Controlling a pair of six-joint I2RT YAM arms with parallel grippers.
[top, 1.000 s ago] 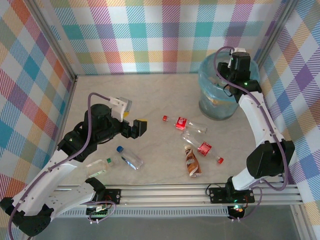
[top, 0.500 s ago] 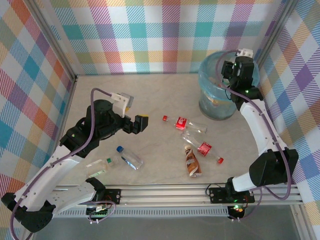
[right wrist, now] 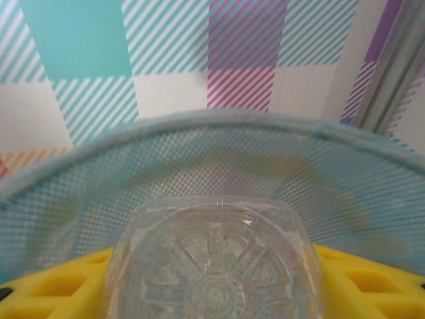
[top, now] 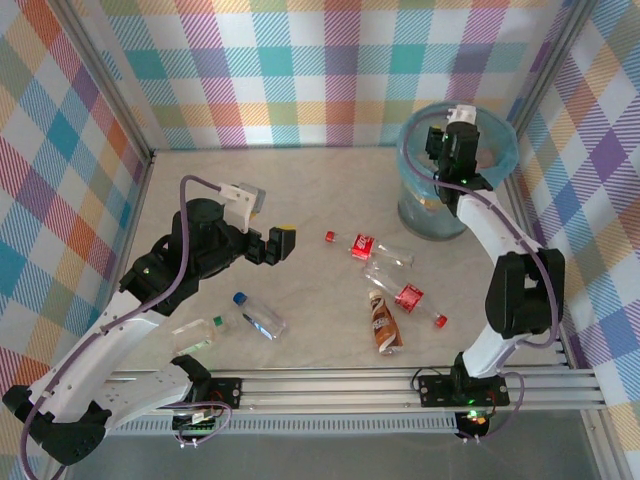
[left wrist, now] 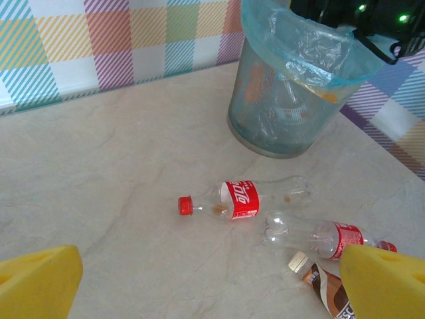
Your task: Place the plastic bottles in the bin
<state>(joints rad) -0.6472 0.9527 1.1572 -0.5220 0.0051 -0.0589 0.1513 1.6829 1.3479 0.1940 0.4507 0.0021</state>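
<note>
bench far-right corner: your right tool (right wrist: pixel 212 289) has swung over bin (top: pixel 420 215), pinching clear bottle (right wrist: pixel 212 232); left tool (top: pixel 278 244) spread. drop's nxt.

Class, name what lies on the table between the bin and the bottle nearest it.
Nothing: the left wrist view shows bare table between the bin and that red-labelled bottle.

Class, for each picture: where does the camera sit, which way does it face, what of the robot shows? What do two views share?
Top external: above, behind the arms, looking down on the table; left arm and right arm show.
Left wrist: faces across the table towards the bin; yellow fingers of the open left gripper show.
Right wrist: faces the bin's rim; the right gripper holds a clear bottle.
Shared: the bin.
</note>
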